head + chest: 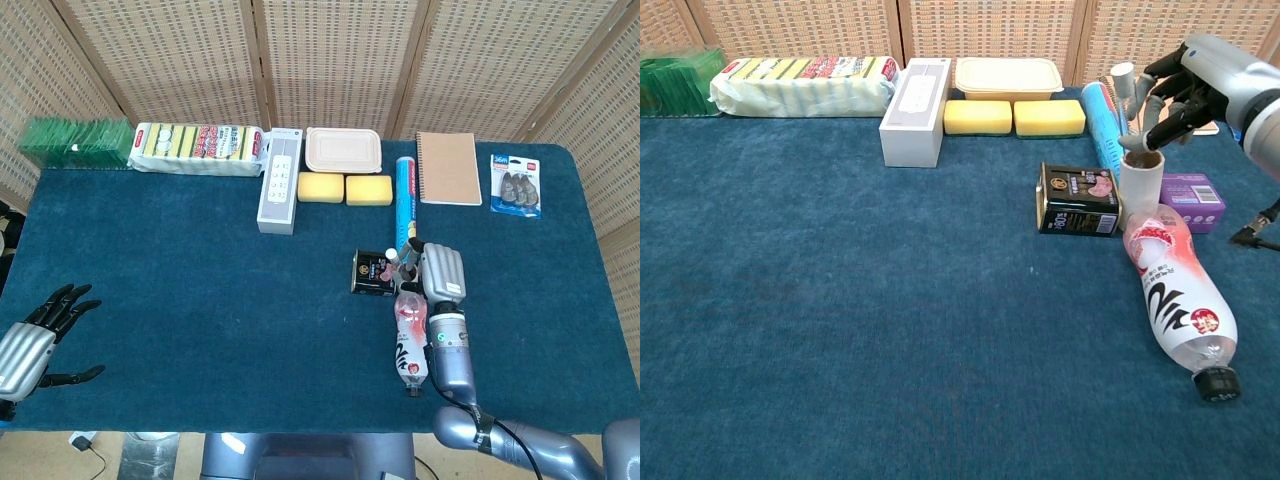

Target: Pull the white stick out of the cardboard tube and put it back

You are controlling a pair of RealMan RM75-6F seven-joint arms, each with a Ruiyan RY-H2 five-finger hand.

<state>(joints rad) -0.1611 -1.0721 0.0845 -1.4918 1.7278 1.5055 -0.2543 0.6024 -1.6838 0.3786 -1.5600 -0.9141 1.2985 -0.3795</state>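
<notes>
Here the white stick (1124, 92) is held nearly upright in the fingers of the right hand (1185, 92), directly above the cardboard tube (1141, 180), while the far-off left hand (38, 335) lies spread, holding nothing.

**Right hand over the tube, stick in its fingers**

The right hand (1185, 90) hangs above the upright cardboard tube (1142, 180), its fingers closed around the white stick (1125, 88). The stick's lower end seems to reach down into the tube's mouth, though the fingers hide that part. A black tin (1077, 200) lies just left of the tube, and a plastic bottle (1172, 297) lies on its side in front. A purple box (1193, 195) sits to the right.
</notes>
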